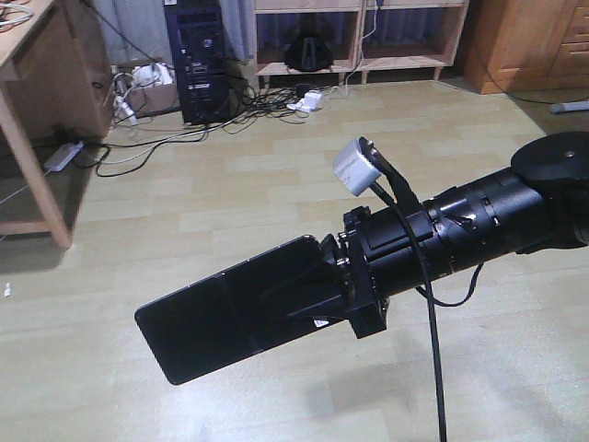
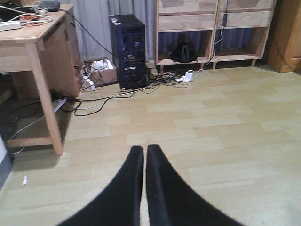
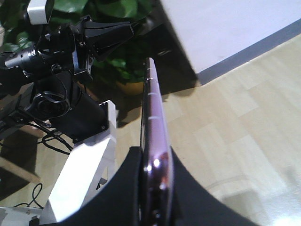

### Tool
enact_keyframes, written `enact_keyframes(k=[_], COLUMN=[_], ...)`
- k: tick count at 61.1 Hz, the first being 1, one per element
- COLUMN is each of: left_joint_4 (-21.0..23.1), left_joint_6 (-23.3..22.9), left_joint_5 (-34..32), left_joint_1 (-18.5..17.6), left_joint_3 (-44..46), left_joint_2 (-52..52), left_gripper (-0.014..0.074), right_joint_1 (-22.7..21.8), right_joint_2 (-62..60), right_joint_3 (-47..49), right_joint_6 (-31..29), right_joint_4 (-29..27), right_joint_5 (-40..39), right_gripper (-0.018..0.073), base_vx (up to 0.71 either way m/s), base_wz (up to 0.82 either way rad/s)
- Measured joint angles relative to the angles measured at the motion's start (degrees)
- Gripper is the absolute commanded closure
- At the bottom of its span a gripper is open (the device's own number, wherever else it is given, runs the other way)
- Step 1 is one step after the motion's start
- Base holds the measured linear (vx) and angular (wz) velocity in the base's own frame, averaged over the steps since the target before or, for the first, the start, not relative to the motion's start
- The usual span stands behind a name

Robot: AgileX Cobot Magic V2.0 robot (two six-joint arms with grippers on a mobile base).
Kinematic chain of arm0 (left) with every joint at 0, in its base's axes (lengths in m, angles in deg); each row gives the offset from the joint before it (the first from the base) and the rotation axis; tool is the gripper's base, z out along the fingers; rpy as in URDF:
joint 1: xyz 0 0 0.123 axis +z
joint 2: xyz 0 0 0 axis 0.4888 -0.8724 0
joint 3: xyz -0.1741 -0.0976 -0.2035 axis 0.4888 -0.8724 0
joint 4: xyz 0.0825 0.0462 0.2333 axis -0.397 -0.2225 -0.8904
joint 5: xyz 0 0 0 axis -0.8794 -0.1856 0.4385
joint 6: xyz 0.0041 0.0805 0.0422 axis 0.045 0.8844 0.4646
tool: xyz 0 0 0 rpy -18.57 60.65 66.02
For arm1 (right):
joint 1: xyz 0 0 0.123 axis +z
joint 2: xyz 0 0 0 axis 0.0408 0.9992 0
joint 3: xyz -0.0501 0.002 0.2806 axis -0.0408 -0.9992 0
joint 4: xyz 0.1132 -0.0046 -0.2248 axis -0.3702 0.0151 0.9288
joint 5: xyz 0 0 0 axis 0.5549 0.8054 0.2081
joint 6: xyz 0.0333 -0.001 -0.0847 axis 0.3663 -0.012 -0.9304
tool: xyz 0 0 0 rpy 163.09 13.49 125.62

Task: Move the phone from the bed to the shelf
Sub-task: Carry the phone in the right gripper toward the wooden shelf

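In the front view the phone (image 1: pixel 212 322), a glossy black slab, hangs above the wooden floor, with my right gripper (image 1: pixel 276 296) shut on its near end. The right wrist view shows the phone (image 3: pixel 151 103) edge-on, its pinkish-metal rim pinched between the two black fingers of the right gripper (image 3: pixel 156 153). My left gripper (image 2: pixel 144 151) is shut with nothing in it and points across the floor at the shelf (image 2: pixel 211 28). That pale-wood shelf (image 1: pixel 368 41) stands against the far wall. The bed is out of view.
A wooden desk (image 1: pixel 28 64) stands at the left and a black computer tower (image 1: pixel 195 60) beside it. Loose cables (image 1: pixel 184 138) and power strips trail over the floor before the shelf. An orange-brown cabinet (image 1: pixel 534 46) is at the far right. A potted plant (image 3: pixel 117 66) sits behind the left arm.
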Motion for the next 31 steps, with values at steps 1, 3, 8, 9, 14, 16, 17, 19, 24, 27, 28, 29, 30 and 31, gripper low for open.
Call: enact_keyframes(k=[1, 3, 8, 9, 14, 16, 17, 19, 24, 27, 28, 29, 30, 31], left_joint_4=[0.00, 0.00, 0.00, 0.00, 0.00, 0.00, 0.00, 0.00, 0.00, 0.00, 0.00, 0.00, 0.00, 0.00], left_joint_6=[0.00, 0.00, 0.00, 0.00, 0.00, 0.00, 0.00, 0.00, 0.00, 0.00, 0.00, 0.00, 0.00, 0.00], left_joint_5=[0.00, 0.00, 0.00, 0.00, 0.00, 0.00, 0.00, 0.00, 0.00, 0.00, 0.00, 0.00, 0.00, 0.00], left_joint_1=[0.00, 0.00, 0.00, 0.00, 0.00, 0.00, 0.00, 0.00, 0.00, 0.00, 0.00, 0.00, 0.00, 0.00], left_joint_3=[0.00, 0.00, 0.00, 0.00, 0.00, 0.00, 0.00, 0.00, 0.00, 0.00, 0.00, 0.00, 0.00, 0.00], left_joint_2=[0.00, 0.00, 0.00, 0.00, 0.00, 0.00, 0.00, 0.00, 0.00, 0.00, 0.00, 0.00, 0.00, 0.00], left_gripper=[0.0596, 0.0596, 0.0596, 0.0596, 0.0596, 0.0596, 0.0596, 0.0596, 0.0596, 0.0596, 0.0596, 0.0596, 0.0596, 0.0596], right_joint_1=[0.00, 0.00, 0.00, 0.00, 0.00, 0.00, 0.00, 0.00, 0.00, 0.00, 0.00, 0.00, 0.00, 0.00], right_joint_2=[0.00, 0.00, 0.00, 0.00, 0.00, 0.00, 0.00, 0.00, 0.00, 0.00, 0.00, 0.00, 0.00, 0.00], right_joint_3=[0.00, 0.00, 0.00, 0.00, 0.00, 0.00, 0.00, 0.00, 0.00, 0.00, 0.00, 0.00, 0.00, 0.00], right_joint_6=[0.00, 0.00, 0.00, 0.00, 0.00, 0.00, 0.00, 0.00, 0.00, 0.00, 0.00, 0.00, 0.00, 0.00], right_joint_4=[0.00, 0.00, 0.00, 0.00, 0.00, 0.00, 0.00, 0.00, 0.00, 0.00, 0.00, 0.00, 0.00, 0.00], right_joint_5=[0.00, 0.00, 0.00, 0.00, 0.00, 0.00, 0.00, 0.00, 0.00, 0.00, 0.00, 0.00, 0.00, 0.00], right_gripper=[0.0561, 0.0561, 0.0561, 0.0561, 0.0561, 0.0561, 0.0561, 0.0561, 0.0561, 0.0561, 0.0561, 0.0561, 0.0561, 0.0561], base_vx=[0.32, 0.32, 0.33, 0.33, 0.34, 0.35, 0.35, 0.35, 0.36, 0.36, 0.37, 0.37, 0.37, 0.37], base_wz=[-0.20, -0.20, -0.20, -0.19, -0.19, -0.17, -0.16, -0.16, -0.15, -0.15, -0.15, -0.14, -0.14, -0.14])
